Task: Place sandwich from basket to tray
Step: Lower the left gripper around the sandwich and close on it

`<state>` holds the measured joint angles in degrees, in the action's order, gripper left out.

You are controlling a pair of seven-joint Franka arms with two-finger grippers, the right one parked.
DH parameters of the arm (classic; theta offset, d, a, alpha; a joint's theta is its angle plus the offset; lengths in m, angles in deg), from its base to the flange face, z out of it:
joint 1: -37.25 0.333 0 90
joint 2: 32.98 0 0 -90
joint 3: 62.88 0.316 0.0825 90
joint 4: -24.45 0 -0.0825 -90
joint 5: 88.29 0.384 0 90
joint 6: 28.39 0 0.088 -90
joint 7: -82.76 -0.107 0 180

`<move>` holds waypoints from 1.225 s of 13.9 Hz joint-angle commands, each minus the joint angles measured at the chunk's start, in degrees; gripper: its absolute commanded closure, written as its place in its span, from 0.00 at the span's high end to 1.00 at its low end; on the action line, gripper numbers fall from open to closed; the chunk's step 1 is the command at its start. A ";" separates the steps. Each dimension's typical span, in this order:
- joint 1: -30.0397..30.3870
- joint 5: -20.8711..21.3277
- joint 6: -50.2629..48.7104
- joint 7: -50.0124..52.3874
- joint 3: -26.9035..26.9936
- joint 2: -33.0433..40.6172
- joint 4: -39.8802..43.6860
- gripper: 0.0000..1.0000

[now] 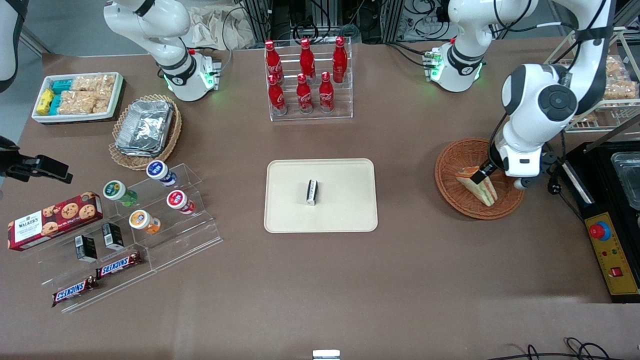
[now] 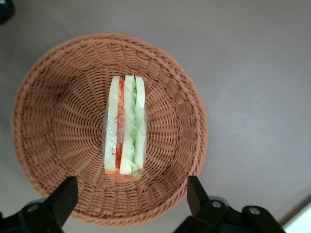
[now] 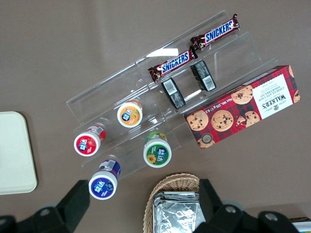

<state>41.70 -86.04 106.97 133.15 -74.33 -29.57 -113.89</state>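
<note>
Brown matte table (image 1: 320, 290) under a backdrop of cables and metal racks, with a cream tray (image 1: 345, 210) at its middle carrying a small black-and-white bar (image 1: 311, 192). Toward the parked arm's end, near the front edge: Snickers bars (image 1: 118, 264) on a clear stepped stand (image 1: 165, 240) and a red tartan Walkers cookie box (image 1: 52, 220); near the back edge, red Coca-Cola bottles (image 1: 306, 75). Toward the working arm's end, a reddish wicker basket (image 1: 452, 160) holding the wrapped sandwich (image 2: 125, 127), with the gripper (image 2: 129, 196) poised above it, fingers (image 2: 63, 199) spread wide, holding nothing.
</note>
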 commanded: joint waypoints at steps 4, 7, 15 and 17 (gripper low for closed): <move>3.20 0.83 8.77 1.56 0.11 -1.03 -6.94 1.00; 3.20 0.83 11.15 1.56 0.11 -2.97 -7.12 1.00; 3.11 0.74 16.50 2.52 0.02 -6.48 -6.85 1.00; 3.11 0.83 18.70 2.35 0.02 -8.24 -6.85 1.00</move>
<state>44.68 -86.07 120.48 133.36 -73.90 -35.85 -119.85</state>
